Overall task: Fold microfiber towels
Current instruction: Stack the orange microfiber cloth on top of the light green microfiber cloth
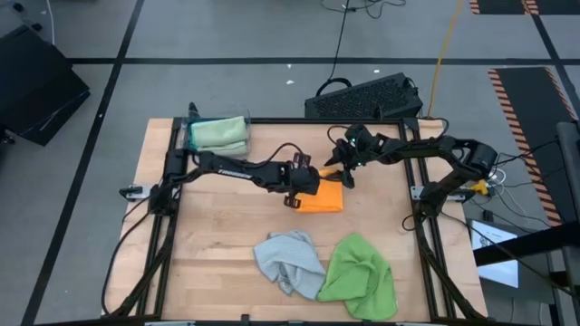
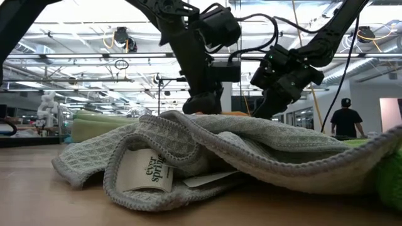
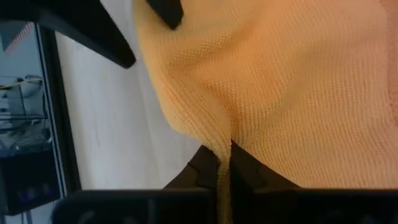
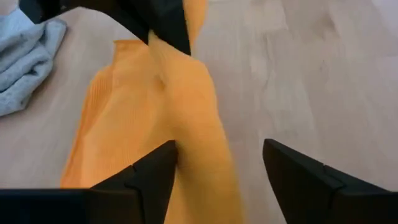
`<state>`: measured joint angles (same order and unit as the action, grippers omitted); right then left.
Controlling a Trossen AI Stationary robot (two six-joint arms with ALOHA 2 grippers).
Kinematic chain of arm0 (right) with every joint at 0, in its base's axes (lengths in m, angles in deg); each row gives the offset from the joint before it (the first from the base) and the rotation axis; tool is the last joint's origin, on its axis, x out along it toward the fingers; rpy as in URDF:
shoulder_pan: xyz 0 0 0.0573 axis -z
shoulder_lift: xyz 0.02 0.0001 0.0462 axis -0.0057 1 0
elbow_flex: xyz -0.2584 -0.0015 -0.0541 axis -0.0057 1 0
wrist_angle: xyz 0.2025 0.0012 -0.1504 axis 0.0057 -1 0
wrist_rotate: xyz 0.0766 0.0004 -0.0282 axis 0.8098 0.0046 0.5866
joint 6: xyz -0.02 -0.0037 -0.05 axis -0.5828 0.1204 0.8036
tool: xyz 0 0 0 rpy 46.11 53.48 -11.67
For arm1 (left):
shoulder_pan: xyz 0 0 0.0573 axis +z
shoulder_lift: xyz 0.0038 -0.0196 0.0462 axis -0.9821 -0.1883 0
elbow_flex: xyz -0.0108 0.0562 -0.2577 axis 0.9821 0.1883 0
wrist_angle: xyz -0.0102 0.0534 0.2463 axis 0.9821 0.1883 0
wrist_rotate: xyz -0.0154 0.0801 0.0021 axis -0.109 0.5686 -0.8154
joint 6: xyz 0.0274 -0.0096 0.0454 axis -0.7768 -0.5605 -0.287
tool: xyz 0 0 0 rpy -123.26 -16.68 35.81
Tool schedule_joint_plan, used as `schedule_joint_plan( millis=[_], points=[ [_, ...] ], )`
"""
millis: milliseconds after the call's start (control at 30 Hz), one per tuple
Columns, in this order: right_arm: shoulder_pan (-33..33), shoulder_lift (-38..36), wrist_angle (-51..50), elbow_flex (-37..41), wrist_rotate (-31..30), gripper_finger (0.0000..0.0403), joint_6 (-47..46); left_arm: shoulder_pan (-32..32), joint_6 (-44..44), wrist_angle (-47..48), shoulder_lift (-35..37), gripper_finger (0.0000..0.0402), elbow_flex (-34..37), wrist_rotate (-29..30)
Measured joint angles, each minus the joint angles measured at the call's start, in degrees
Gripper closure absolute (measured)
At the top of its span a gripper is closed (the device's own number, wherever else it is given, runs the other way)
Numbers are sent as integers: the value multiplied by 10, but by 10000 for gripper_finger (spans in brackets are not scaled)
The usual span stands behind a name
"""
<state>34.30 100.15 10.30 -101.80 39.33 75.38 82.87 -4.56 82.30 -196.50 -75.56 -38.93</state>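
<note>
The orange towel (image 1: 323,197) lies folded on the table's middle. My left gripper (image 1: 304,184) is shut on its far edge. My right gripper (image 1: 344,172) is open just above the towel's far right corner, and the cloth (image 4: 186,124) shows between its spread fingers. Two pale green towels (image 1: 218,133) lie stacked at the far left corner. The light grey towel (image 1: 288,259) and the bright green towel (image 1: 360,276) lie crumpled near the front edge. The blue towel is not in view. My left gripper pinches a raised fold of the orange towel's far edge (image 3: 222,144) between its two fingers, slanting down from the table's left. The cloth puckers up toward the fingers, and the rest of the towel lies flat on the table.
The grey towel (image 2: 220,157) fills the foreground of the low view and hides most of the orange one. A black case (image 1: 362,95) lies beyond the far edge. Black frame rails (image 1: 172,181) run along the table's sides. Bare wood (image 1: 217,235) lies at the front left.
</note>
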Motion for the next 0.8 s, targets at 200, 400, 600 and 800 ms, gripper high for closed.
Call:
schedule_joint_plan(
  millis=[200, 400, 600, 800],
  points=[
    [-8, 0, -22, 0, 40, 273, -10, -9, 20, -6, 0, 385, 0, 42],
    [-24, 0, -47, 0, 32, 392, 6, -16, 57, -13, 0, 387, 0, 59],
    [-62, 0, -48, 0, -80, 394, 33, -1, 169, 10, 10, 340, -1, -11],
    [-94, 0, -42, 0, -148, 397, 55, 20, 205, 62, 56, 209, -1, -63]
  ],
)
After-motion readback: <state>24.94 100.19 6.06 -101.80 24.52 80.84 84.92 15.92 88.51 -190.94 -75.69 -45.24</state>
